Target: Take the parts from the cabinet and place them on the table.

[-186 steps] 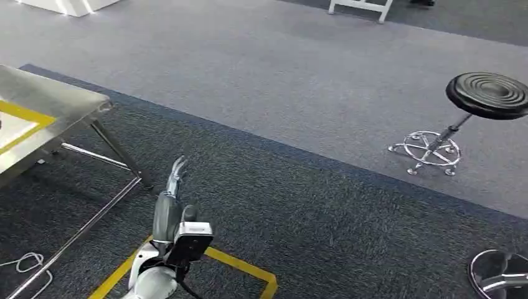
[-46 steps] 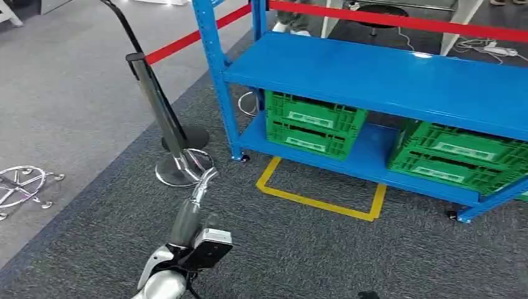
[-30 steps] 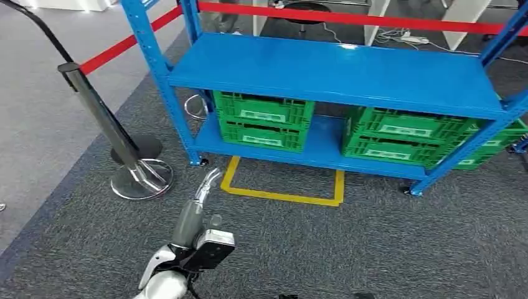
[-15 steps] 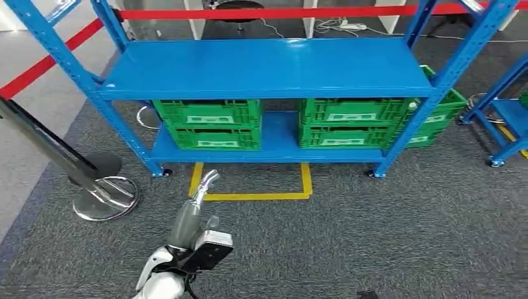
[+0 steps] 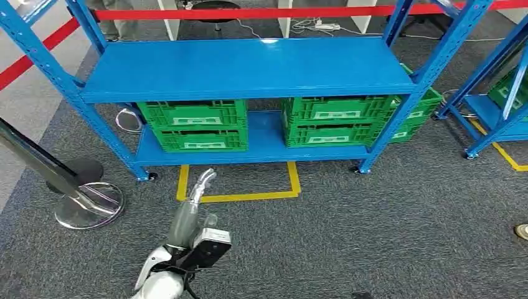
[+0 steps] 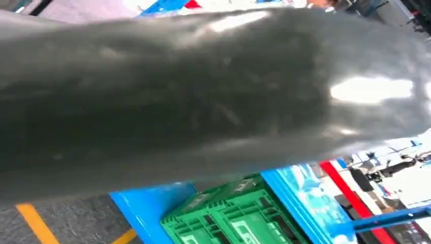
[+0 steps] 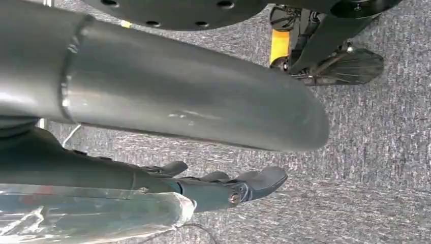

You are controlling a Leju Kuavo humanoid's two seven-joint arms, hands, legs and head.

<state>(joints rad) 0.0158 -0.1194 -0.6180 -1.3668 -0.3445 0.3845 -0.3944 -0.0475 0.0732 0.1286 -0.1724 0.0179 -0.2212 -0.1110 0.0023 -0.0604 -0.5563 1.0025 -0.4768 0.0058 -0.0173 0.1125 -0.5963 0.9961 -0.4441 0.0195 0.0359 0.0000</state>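
Cabinet (image 5: pixel 249 68), a blue steel shelving rack, stands ahead of the left robot hand (image 5: pixel 202 184) in the head view; left robot hand is raised over the grey carpet (image 5: pixel 373 237), fingers extended and apart, holding nothing; its tips sit over a yellow floor outline (image 5: pixel 249 195) taped just in front of the rack; right robot hand (image 7: pixel 223 188) appears in the right wrist view, fingers stretched out and slightly apart over carpet, nothing gripped. Lower shelf carries green crates: left green crate (image 5: pixel 193 124) and middle green crate (image 5: pixel 336 119) side by side, a third green crate (image 5: pixel 420 109) behind the right post; contents cannot be made out, so parts not located; upper shelf surface is bare blue. Chrome stanchion base (image 5: pixel 87 204) stands left of the rack; red barrier tape (image 5: pixel 249 12) runs behind it.
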